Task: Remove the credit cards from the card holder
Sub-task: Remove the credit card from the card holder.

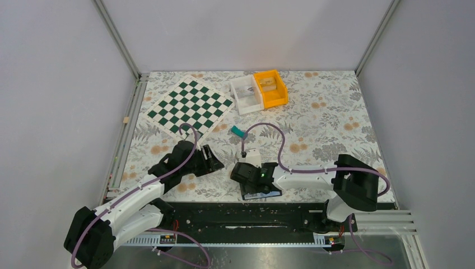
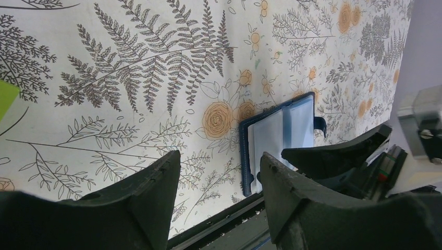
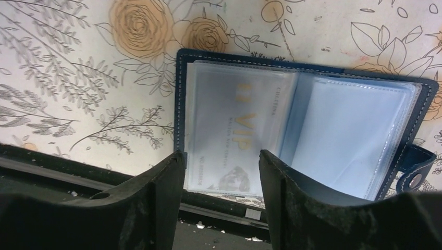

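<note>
The card holder (image 3: 297,120) lies open at the table's (image 1: 325,129) near edge, a credit card (image 3: 237,125) inside; bins (image 1: 246,103) behind.

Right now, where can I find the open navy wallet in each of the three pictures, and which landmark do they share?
Top view: the wallet is low centre, partly hidden, at the table's near edge.
Left wrist view: the wallet is centre right, lying open beyond the right-hand jaw.
Right wrist view: the wallet fills the centre and right, clear sleeves showing.
Shared landmark: the black rail beside the wallet.

left tool (image 2: 219,161) and right tool (image 3: 221,156) both hang low with jaws spread apart.
</note>
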Motion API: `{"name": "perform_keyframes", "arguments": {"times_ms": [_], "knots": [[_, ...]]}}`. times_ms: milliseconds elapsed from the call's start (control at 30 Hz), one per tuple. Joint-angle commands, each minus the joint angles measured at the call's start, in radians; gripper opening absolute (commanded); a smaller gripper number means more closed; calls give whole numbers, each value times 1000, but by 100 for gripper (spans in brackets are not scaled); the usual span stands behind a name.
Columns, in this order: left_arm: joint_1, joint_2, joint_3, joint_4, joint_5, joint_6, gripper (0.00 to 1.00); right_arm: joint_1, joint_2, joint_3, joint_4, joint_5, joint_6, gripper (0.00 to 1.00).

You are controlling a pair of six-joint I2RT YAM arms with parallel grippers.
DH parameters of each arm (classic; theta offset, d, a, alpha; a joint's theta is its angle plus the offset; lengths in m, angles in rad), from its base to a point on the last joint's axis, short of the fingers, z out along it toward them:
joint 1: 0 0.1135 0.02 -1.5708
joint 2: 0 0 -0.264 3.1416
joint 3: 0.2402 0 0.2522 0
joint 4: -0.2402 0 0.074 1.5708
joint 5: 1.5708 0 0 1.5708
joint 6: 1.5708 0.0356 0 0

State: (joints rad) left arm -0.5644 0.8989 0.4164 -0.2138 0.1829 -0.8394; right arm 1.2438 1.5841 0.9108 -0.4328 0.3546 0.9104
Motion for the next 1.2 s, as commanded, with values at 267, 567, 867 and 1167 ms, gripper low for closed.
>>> {"name": "perform_keyframes", "arguments": {"times_ms": [267, 567, 867, 1167], "knots": [[4, 1, -8, 54, 21, -1, 57, 6, 75, 42, -49, 32, 6, 59], [5, 5, -11, 67, 28, -7, 57, 7, 80, 41, -46, 25, 9, 68], [5, -9, -26, 69, 29, -11, 57, 6, 92, 48, -58, 21, 15, 57], [3, 10, -31, 105, 106, 4, 57, 6, 26, 15, -18, 18, 22, 52]]}}
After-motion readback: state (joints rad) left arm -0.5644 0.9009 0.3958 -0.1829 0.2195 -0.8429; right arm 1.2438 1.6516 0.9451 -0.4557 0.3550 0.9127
